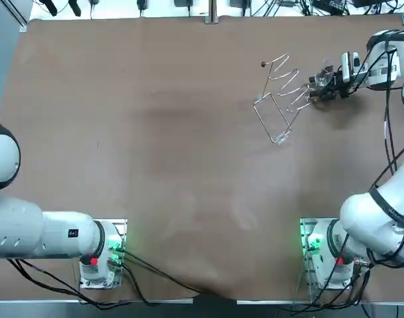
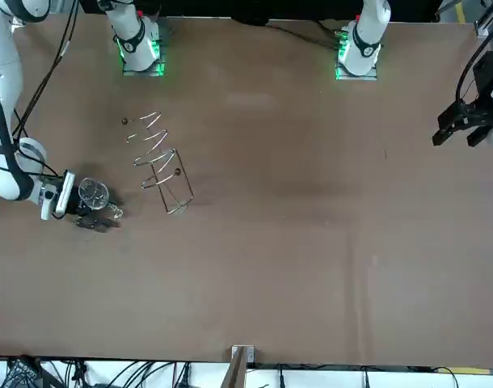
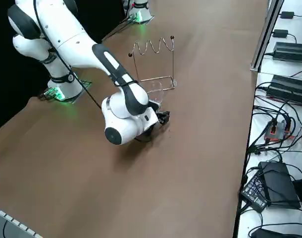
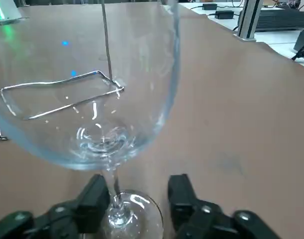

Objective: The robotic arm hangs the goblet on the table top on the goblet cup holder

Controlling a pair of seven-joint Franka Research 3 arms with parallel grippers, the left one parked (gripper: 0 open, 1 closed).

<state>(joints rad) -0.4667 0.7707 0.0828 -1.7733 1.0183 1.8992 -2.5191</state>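
Note:
A clear goblet (image 4: 92, 99) stands upright on the brown table, its stem and round foot (image 4: 127, 211) low between my right gripper's fingers. My right gripper (image 4: 137, 196) is open: one black finger (image 4: 94, 194) is against the stem, the other (image 4: 179, 194) stands apart from it. Overhead, the goblet (image 1: 326, 68) and the right gripper (image 1: 320, 92) sit at the far right, just right of the wire goblet holder (image 1: 281, 99). The holder (image 2: 162, 162) has a zigzag top rail and a rectangular base, and nothing hangs on it.
The holder's wire base (image 4: 62, 92) lies on the table just behind the goblet. The table's front edge runs some way off, with cables and power supplies beyond it.

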